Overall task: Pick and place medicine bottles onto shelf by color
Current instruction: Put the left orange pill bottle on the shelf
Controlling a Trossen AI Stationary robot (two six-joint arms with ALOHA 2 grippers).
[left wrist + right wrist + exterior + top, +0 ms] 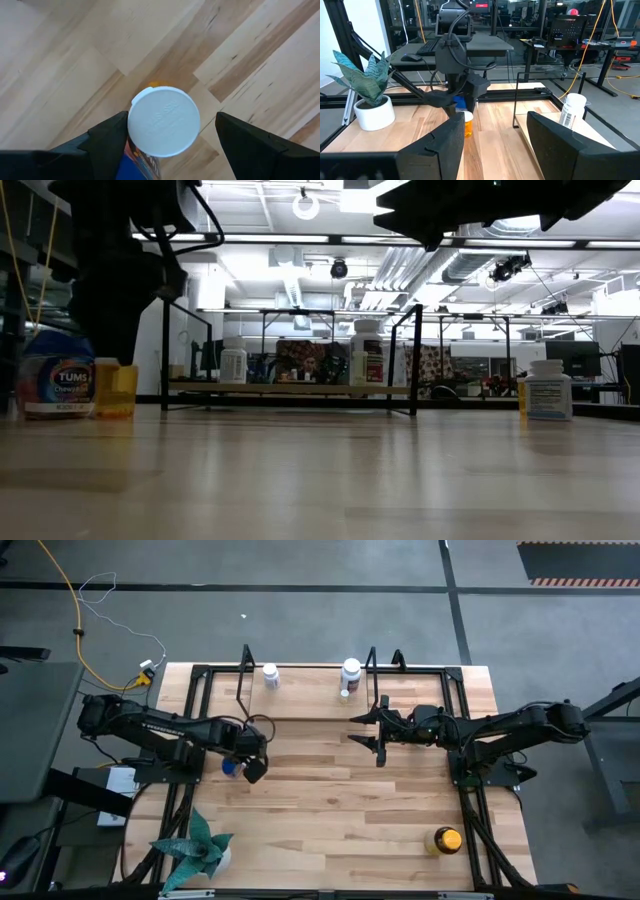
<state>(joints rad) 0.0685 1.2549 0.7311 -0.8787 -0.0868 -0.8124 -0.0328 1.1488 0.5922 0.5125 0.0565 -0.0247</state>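
Light wooden plank desk (330, 790) seen from above, low black wire-frame shelf (300, 718) with wooden floor at 12 o'clock. Two small white-capped white medicine bottles on shelf: one (270, 676) toward 11 o'clock, taller one (350, 674) just past 12 o'clock; same pair in low view, (233, 364) and (367, 358). Left claw (250, 755) at roughly 9 o'clock of desk centre, fingers spread wide, straddling a small orange bottle with round white cap (164, 121), not clamped; gap visible only on right side of cap in left wrist view. A sliver of orange showing just beyond the cap; same orange bottle standing just beside a blue-labelled one (57, 377) in low view, also visible from right wrist (466, 124). Right claw (378, 730) near 1 o'clock of centre, just in front of shelf edge, fingers apart, holding nothing, pointed toward left arm. Larger amber bottle with yellow lid (445, 840) at 5 o'clock near desk corner, well apart from both claws. Teal spiky potted plant in white pot (205, 850) at 7 o'clock. Another white bottle (547, 394) at far right of low view; cannot tell which spot on desk.
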